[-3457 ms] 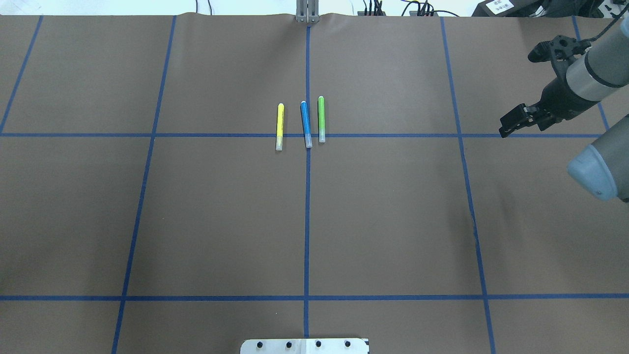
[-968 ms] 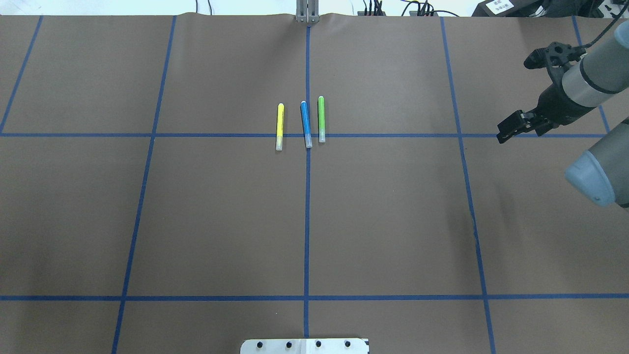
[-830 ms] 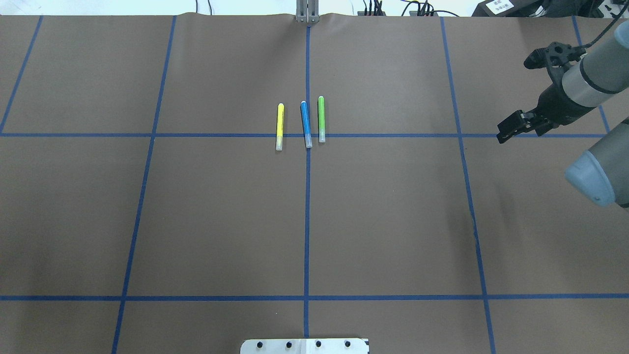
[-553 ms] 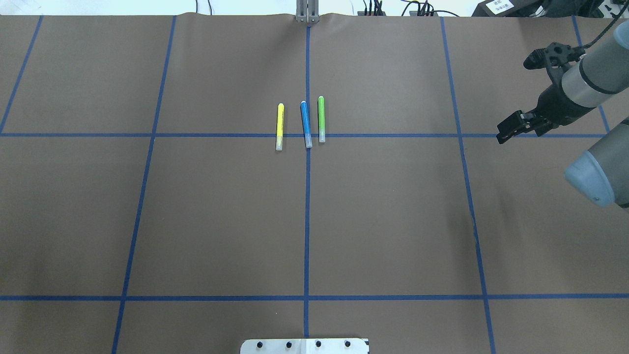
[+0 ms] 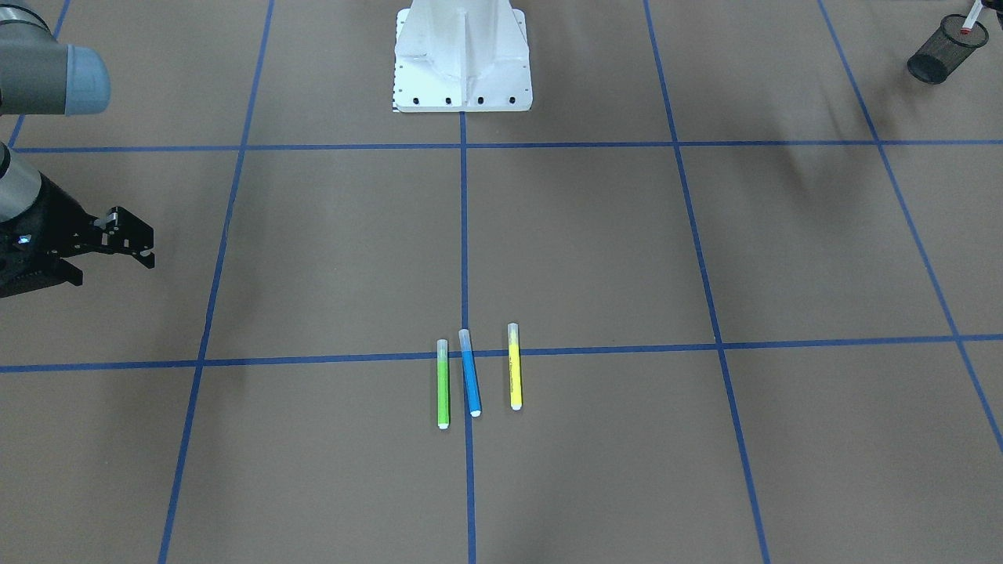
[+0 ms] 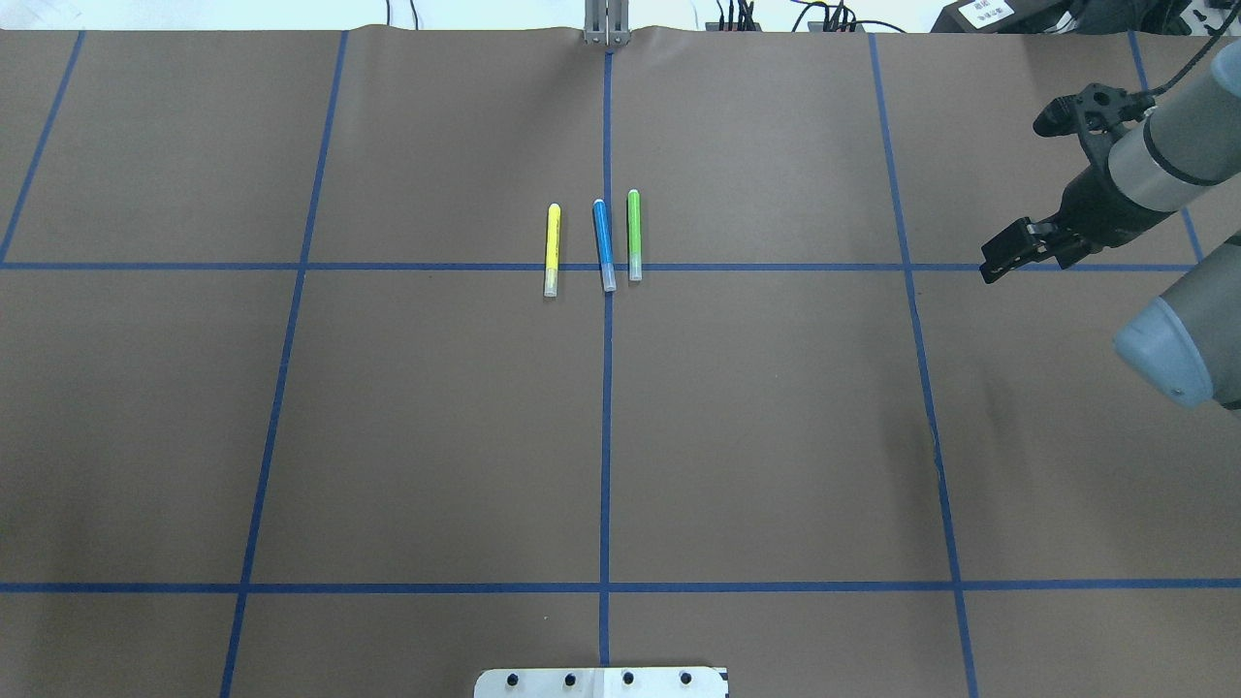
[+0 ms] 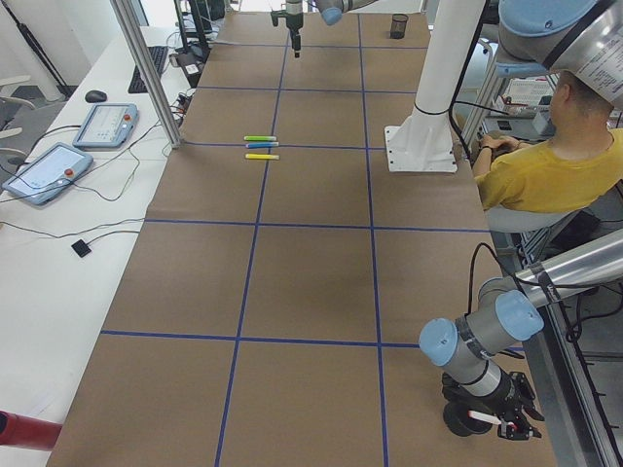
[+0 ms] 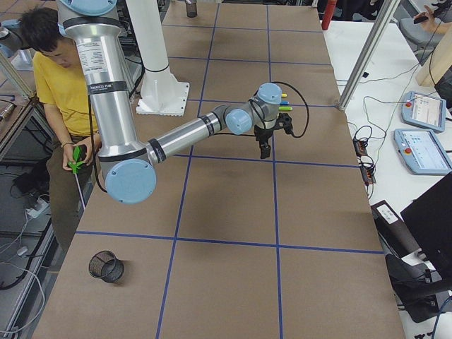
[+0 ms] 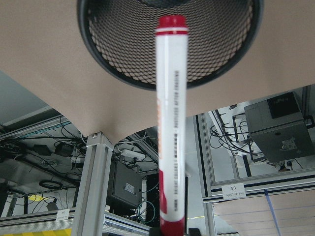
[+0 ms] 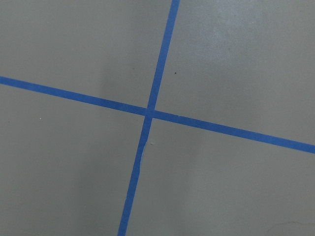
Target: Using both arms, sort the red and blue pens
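Up close, the red pen (image 9: pixel 171 123) runs lengthwise before my left wrist camera, its white barrel and red cap aimed at the mouth of a black mesh cup (image 9: pixel 118 54). Whether the cap is past the rim I cannot tell. My left pincer (image 7: pixel 498 421) is clenched on the pen's red lower end, its dark finger edges just showing on either side at the bottom of the wrist view. The cup stands at the table corner on my left, on my base's side.

The blue pen (image 6: pixel 603 244) lies flat at mid-table across a blue tape line (image 6: pixel 776 267). It sits between a yellow marker (image 6: pixel 551 250) and a green marker (image 6: pixel 634 236), close to both and touching neither. My right pincer (image 6: pixel 1001 257) hovers well apart from it, out to my right above the same tape line, fingers spread and holding nothing. Its wrist camera shows only the brown table cover (image 10: pixel 236 59) and crossing tape. A person in a yellow shirt (image 7: pixel 545 175) sits behind my white pedestal (image 7: pixel 423 146).
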`<state>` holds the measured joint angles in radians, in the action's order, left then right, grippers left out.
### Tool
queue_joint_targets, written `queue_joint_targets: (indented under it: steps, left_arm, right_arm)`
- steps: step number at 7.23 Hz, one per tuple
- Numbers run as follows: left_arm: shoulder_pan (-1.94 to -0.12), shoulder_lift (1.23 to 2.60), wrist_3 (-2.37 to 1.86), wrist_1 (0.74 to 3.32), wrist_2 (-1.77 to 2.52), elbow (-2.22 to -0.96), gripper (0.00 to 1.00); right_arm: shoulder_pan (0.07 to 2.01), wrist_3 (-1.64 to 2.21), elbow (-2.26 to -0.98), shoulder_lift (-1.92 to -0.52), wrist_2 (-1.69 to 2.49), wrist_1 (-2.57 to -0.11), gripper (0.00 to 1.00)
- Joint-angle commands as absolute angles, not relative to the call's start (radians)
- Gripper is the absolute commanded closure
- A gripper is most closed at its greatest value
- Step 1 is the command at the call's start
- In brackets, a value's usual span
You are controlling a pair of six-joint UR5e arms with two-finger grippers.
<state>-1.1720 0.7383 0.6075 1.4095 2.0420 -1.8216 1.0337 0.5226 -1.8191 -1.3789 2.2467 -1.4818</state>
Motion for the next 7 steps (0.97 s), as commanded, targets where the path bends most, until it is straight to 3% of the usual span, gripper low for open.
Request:
queue_joint_targets:
  steps: [1, 6, 7]
  left_arm:
    - [-1.172, 0.738, 0.617, 1.41, 2.052, -1.819, 0.0]
    - [-1.183, 0.741, 0.624, 1.524, 2.082, -1.847, 0.0]
    - [-1.19, 0.739, 0.624, 1.535, 2.098, -1.903, 0.0]
  right_arm:
    - [1.034, 0.525, -1.821, -1.379, 2.247, -1.482, 0.01]
    - [1.034, 0.523, -1.824, -1.379, 2.249, -1.482, 0.01]
    - [1.032, 0.525, -1.824, -1.379, 2.249, -1.482, 0.01]
